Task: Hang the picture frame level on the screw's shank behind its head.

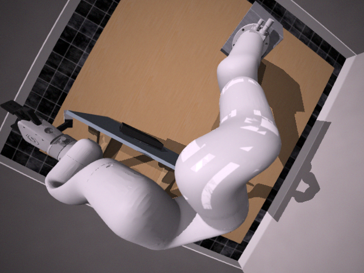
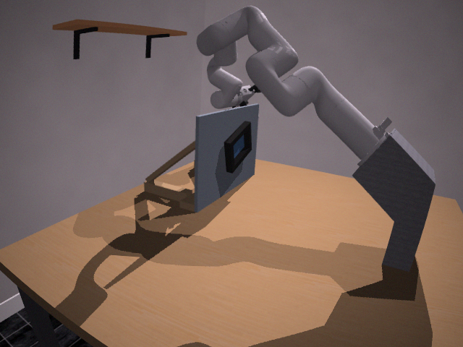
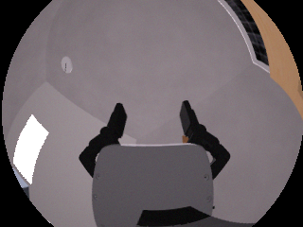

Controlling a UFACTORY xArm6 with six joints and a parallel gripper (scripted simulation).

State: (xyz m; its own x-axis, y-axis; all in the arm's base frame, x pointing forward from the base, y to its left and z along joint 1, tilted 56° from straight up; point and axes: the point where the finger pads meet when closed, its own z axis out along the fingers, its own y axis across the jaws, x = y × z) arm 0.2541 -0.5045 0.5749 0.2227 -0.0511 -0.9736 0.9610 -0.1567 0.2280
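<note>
The black picture frame (image 1: 141, 135) (image 2: 228, 158), with a blue picture inside, is on the front face of the upright blue-grey board (image 1: 96, 120) (image 2: 208, 160). In the exterior view it looks tilted within the board's plane, its far side higher than its near side. The screw is not visible, so whether the frame is seated on its shank cannot be told. My gripper (image 1: 39, 113) (image 2: 249, 96) (image 3: 152, 108) is open and empty. It is above the board's far top corner in the exterior view, beyond its left end in the top view, and does not touch the frame.
Wooden braces (image 2: 170, 162) stand behind the board on the wooden table (image 1: 141, 58) (image 2: 280, 209). My arm reaches over the board's near side in the top view. A wall shelf (image 2: 119, 28) is at the back left. The wrist view shows mostly walls and a table edge.
</note>
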